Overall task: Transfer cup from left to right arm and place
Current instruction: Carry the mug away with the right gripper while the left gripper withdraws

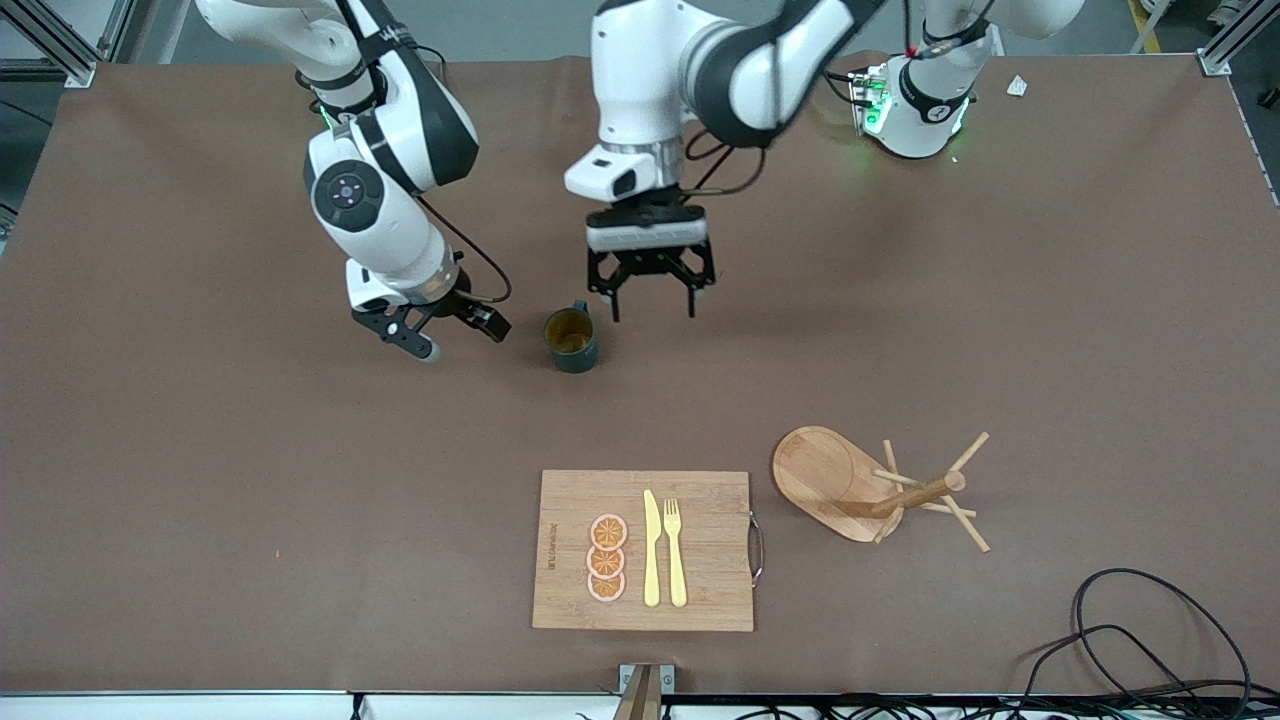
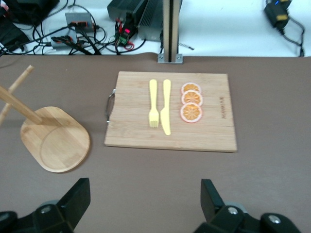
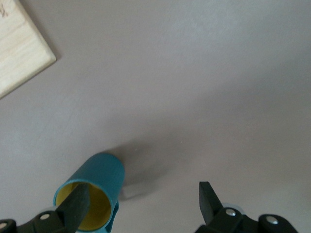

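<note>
1. The small dark teal cylindrical mug stands upright on the brown bench, bare surface all around it.
2. The left hand hangs well above and to one side of the mug, fingers apart and empty.
3. The right hand, fingers apart, hovers nearby toward its own end.
4. Printing on the bamboo cutting board is unreadable.

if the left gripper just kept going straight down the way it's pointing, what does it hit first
Probably bare table. The left gripper points down with open jaws, and the cup stands well below it, off toward the right arm's end, seemingly outside its line, though depth is hard to judge.
</note>
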### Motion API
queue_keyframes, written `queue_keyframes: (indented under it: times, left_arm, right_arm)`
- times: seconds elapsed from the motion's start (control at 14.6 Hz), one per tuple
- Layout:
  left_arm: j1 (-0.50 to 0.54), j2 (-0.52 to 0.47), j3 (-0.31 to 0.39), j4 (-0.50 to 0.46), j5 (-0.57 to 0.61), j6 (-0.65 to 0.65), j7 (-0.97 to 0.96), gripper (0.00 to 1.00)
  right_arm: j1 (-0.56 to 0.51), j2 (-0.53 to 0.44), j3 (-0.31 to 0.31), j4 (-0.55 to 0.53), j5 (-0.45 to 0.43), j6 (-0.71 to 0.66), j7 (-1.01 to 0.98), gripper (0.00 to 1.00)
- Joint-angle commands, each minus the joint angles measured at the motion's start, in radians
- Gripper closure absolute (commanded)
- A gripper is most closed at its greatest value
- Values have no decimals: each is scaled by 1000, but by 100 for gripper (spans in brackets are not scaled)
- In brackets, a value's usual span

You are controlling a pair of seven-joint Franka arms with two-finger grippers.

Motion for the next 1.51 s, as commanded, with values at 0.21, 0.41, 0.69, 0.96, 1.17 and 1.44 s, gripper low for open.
queue_keyframes:
  times: [0.21,0.41,0.69,0.96,1.17,1.44]
  left_arm:
    - [170,-4,-5,116,-291,-49,396,0]
    - [226,49,0,267,-382,-217,524,0]
    - [339,59,-2,345,-476,-366,701,0]
    - [426,46,-5,381,-532,-520,795,0]
    - [480,25,-3,385,-542,-572,864,0]
    - [566,-21,-9,380,-621,-584,870,0]
  right_arm:
    - [118,113,-9,48,9,72,190,0]
    - [143,147,-9,59,9,86,200,0]
    - [178,210,-9,57,9,144,227,2]
    - [197,248,-9,57,5,190,256,52]
    - [195,247,-9,65,5,185,255,100]
    - [186,242,-11,66,2,176,238,100]
